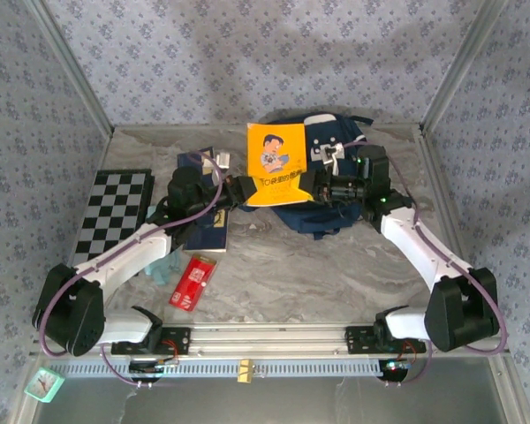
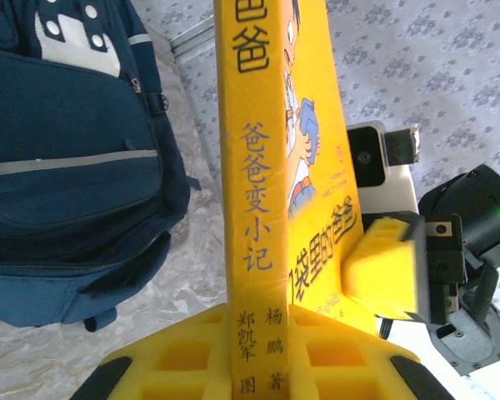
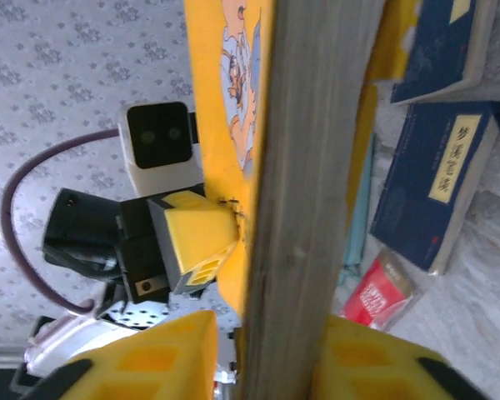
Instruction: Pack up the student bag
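Note:
A yellow picture book (image 1: pixel 276 163) is held roughly flat above the table, with a gripper at each side. My left gripper (image 1: pixel 240 189) is shut on its lower spine edge; in the left wrist view the spine (image 2: pixel 258 208) runs up between my yellow fingers (image 2: pixel 183 354). My right gripper (image 1: pixel 307 184) is closing on the opposite edge, and the right wrist view has the page block (image 3: pixel 317 208) between its pads (image 3: pixel 150 367). The navy-blue student bag (image 1: pixel 340 172) lies behind and to the right of the book, its front pockets (image 2: pixel 67 167) facing up. Its opening is hidden.
A checkerboard (image 1: pixel 115 212) lies at the left. Navy booklets (image 1: pixel 208 231) (image 3: pixel 437 192) and a red packet (image 1: pixel 192 280) (image 3: pixel 382 292) sit under the left arm. A teal clock (image 1: pixel 44 382) rests off the table's front left corner. Metal frame posts stand at both sides.

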